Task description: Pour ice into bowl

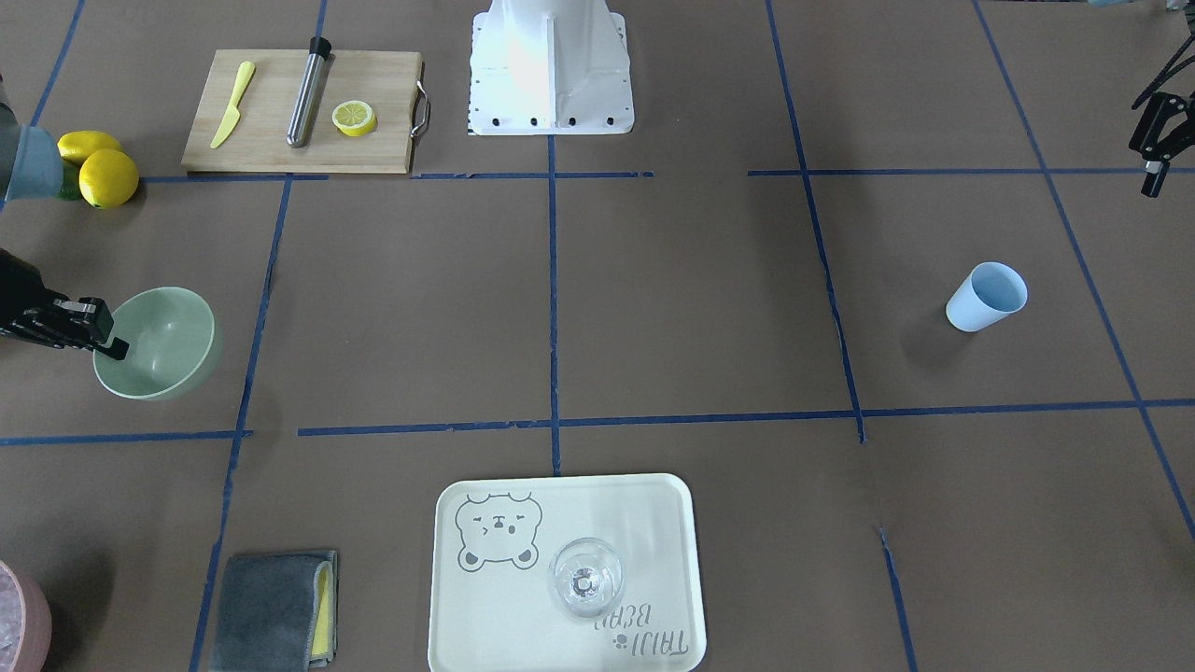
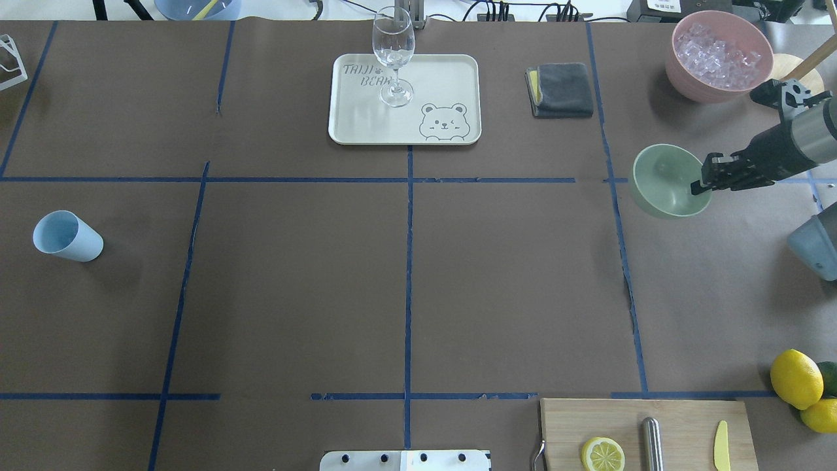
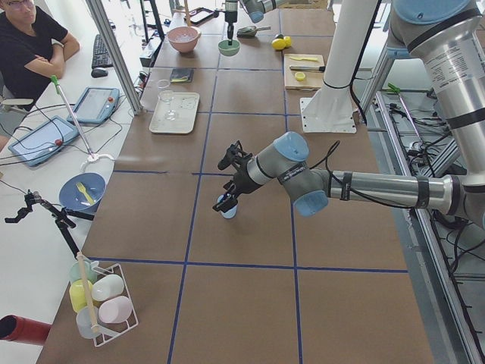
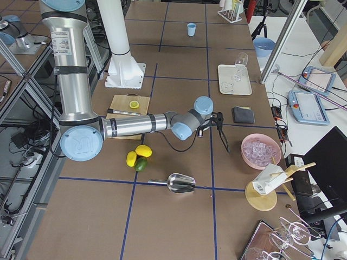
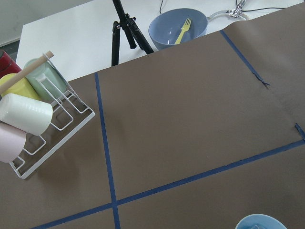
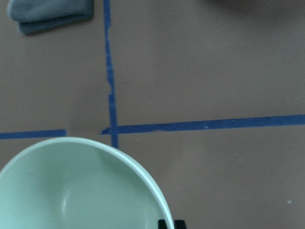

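The right gripper (image 2: 698, 188) clamps the rim of the round, matte mint-green bowl (image 2: 664, 180) at the far right of the brown table (image 2: 294, 294). The small clear ice cubes (image 2: 718, 53) lie in a round pink bowl (image 2: 683, 82) just beyond it. The left gripper (image 3: 222, 186), by the light blue cup (image 2: 65, 237) at left, is open.

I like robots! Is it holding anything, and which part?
The right gripper pinches the bowl by its rim.
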